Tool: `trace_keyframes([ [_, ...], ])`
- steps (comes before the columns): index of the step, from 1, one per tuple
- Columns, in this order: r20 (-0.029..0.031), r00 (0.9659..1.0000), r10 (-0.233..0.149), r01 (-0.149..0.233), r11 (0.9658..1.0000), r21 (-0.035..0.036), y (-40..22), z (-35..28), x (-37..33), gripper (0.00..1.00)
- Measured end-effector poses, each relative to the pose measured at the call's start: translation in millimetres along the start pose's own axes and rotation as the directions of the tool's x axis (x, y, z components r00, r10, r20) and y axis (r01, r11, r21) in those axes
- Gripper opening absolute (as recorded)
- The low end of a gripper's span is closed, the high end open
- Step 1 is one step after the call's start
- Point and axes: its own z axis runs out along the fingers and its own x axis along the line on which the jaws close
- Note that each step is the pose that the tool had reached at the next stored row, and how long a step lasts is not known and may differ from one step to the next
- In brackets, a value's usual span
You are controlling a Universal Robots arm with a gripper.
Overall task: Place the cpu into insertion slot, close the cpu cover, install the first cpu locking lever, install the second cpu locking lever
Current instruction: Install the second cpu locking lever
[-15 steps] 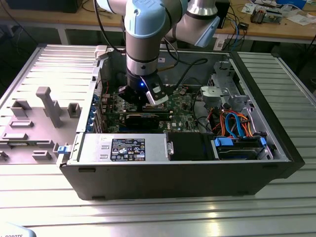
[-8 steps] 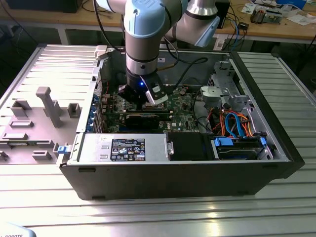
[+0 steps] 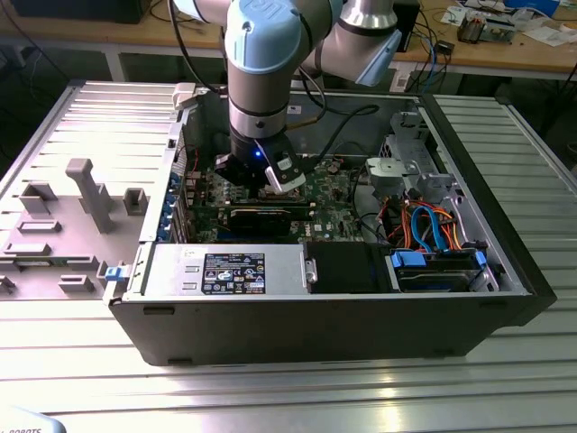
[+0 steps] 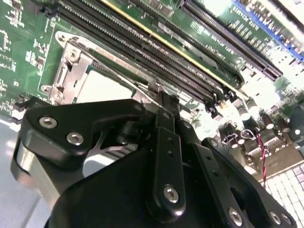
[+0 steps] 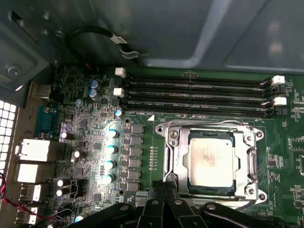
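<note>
The cpu (image 5: 211, 161), a silver-grey square chip, lies flat in the insertion slot (image 5: 212, 190) on the green motherboard. The cpu cover (image 5: 247, 156), a metal frame plate with a window, lies down around the chip. My gripper (image 5: 164, 191) is shut, its black fingertips together at the socket's edge, beside one corner of the frame. In the second wrist view my gripper (image 4: 164, 102) tapers to a point just over the socket, with the cpu (image 4: 102, 88) beyond it. In the exterior view my gripper (image 3: 270, 180) reaches down inside the open computer case.
Long black memory slots (image 5: 194, 95) run along one side of the socket. A row of capacitors (image 5: 111, 148) and rear ports (image 5: 33, 152) lie on the other side. A black expansion card (image 3: 261, 216), power supply (image 3: 225, 271) and drive cage with blue cables (image 3: 433, 236) crowd the case.
</note>
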Motion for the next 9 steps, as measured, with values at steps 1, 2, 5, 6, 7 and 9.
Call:
trace_keyframes([
  [1,0.0001,1.0,0.0,0.0,1.0,-0.0004,0.0,0.0,0.0,0.11],
  [2,-0.0001,1.0,0.0,0.0,1.0,-0.0004,-0.1,-0.1,0.1,0.11],
  [5,-0.0001,1.0,0.0,0.0,1.0,-0.0004,0.7,-3.8,0.8,0.11],
  [6,-0.0001,1.0,0.0,0.0,1.0,-0.0004,1.3,-6.7,1.0,0.11],
  [7,-0.0001,1.0,0.0,0.0,1.0,-0.0004,2.1,-10.7,1.2,0.11],
  [9,-0.0001,1.0,0.0,0.0,1.0,-0.0004,3.5,-17.9,1.5,0.11],
])
